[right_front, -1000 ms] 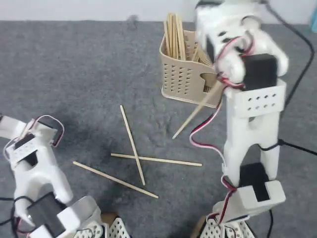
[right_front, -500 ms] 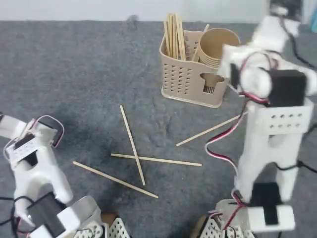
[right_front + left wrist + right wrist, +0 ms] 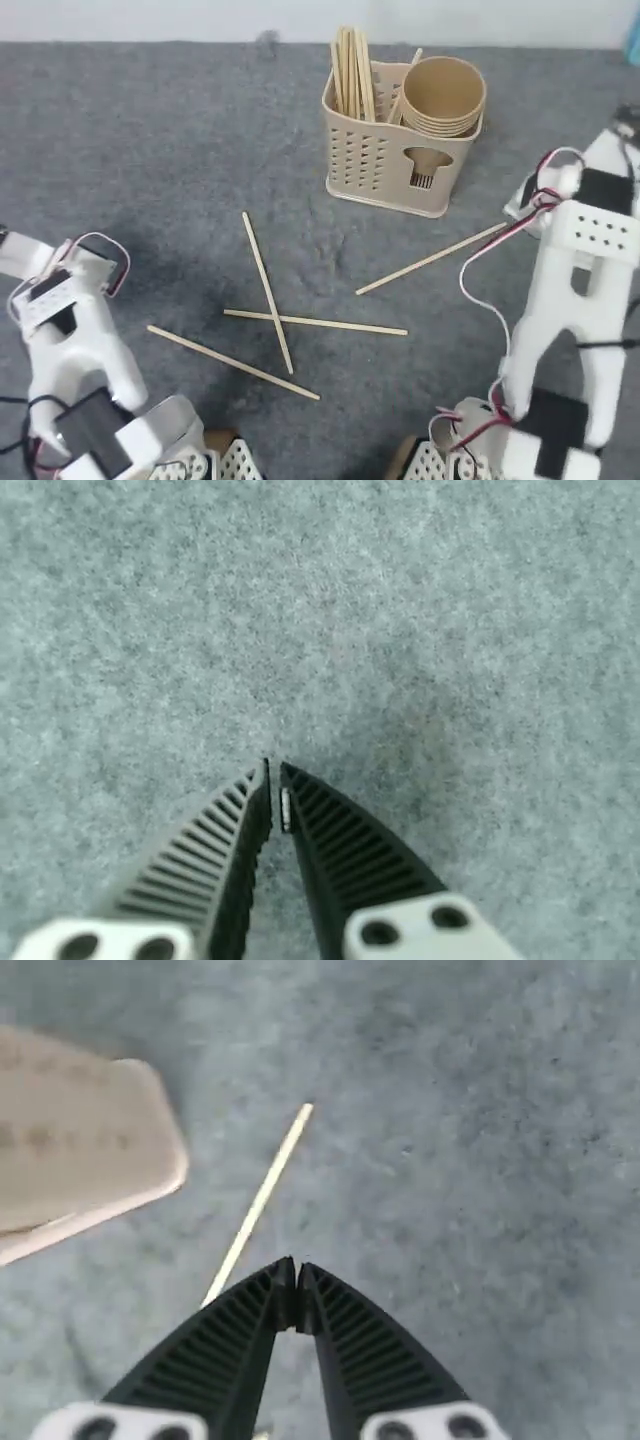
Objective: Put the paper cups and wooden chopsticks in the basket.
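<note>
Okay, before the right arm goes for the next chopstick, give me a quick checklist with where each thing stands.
1. Right gripper open for a grasp: not ok, it is shut.
2. Nearest chopstick lying free on the carpet: ok, nothing lies across it.
3. Basket upright: ok.
4. Paper cups in the basket: ok, stacked inside.
5. Left gripper out of the way: ok, shut over bare carpet.
6. All chopsticks in the basket: not ok, three other chopsticks also lie on the carpet.
</note>
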